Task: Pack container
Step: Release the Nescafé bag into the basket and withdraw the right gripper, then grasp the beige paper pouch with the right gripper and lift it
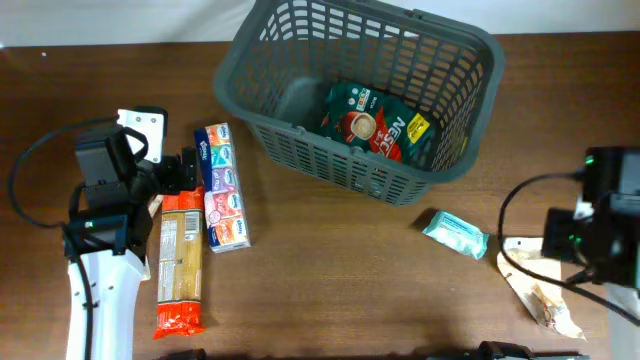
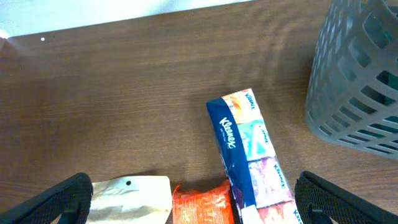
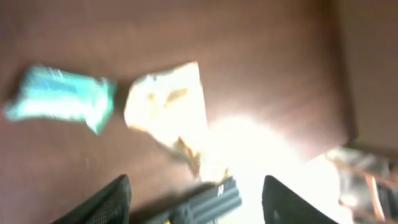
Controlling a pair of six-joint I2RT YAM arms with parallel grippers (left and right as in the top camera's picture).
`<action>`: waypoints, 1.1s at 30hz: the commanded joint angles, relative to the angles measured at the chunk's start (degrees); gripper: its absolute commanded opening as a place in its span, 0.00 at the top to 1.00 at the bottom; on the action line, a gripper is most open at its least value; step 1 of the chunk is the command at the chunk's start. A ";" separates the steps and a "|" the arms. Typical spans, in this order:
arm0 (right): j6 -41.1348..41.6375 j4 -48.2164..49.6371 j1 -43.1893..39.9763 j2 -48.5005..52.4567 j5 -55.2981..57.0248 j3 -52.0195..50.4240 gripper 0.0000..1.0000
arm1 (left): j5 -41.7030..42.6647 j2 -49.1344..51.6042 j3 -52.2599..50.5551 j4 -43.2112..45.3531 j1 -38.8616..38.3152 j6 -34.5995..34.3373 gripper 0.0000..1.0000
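Note:
The dark grey slotted container [image 1: 360, 95] stands at the back of the table, and a green and red coffee packet [image 1: 375, 122] lies inside it. My left gripper [image 1: 185, 172] hangs open and empty left of the container, over the far ends of a Kleenex tissue pack [image 2: 249, 149], an orange packet [image 2: 202, 205] and a white pouch [image 2: 130, 198]. The container's corner [image 2: 360, 81] shows at the right of the left wrist view. My right gripper [image 3: 199, 202] is open at the far right, near a teal packet [image 3: 59, 96] and a clear snack bag [image 3: 168, 109]. That view is blurred.
The teal packet [image 1: 455, 233] lies in front of the container's right end, and the clear snack bag [image 1: 540, 295] sits by the right arm [image 1: 600, 230]. A dark grey bar [image 3: 208, 199] shows below the right jaws. Bright glare hides the area beside it.

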 commanded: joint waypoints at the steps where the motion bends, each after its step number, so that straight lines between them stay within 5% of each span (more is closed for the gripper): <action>1: 2.71 -1.07 -0.59 -0.96 -0.85 -5.22 0.34 | -0.02 0.13 1.16 0.02 0.20 0.92 0.01; 11: -3.74 0.39 -0.59 0.74 3.43 -12.66 0.18 | -0.02 0.13 1.16 0.00 0.20 0.92 0.01; 33: -14.95 2.23 -0.70 6.67 3.63 -12.66 0.16 | -0.02 0.13 1.16 0.00 0.20 0.92 0.01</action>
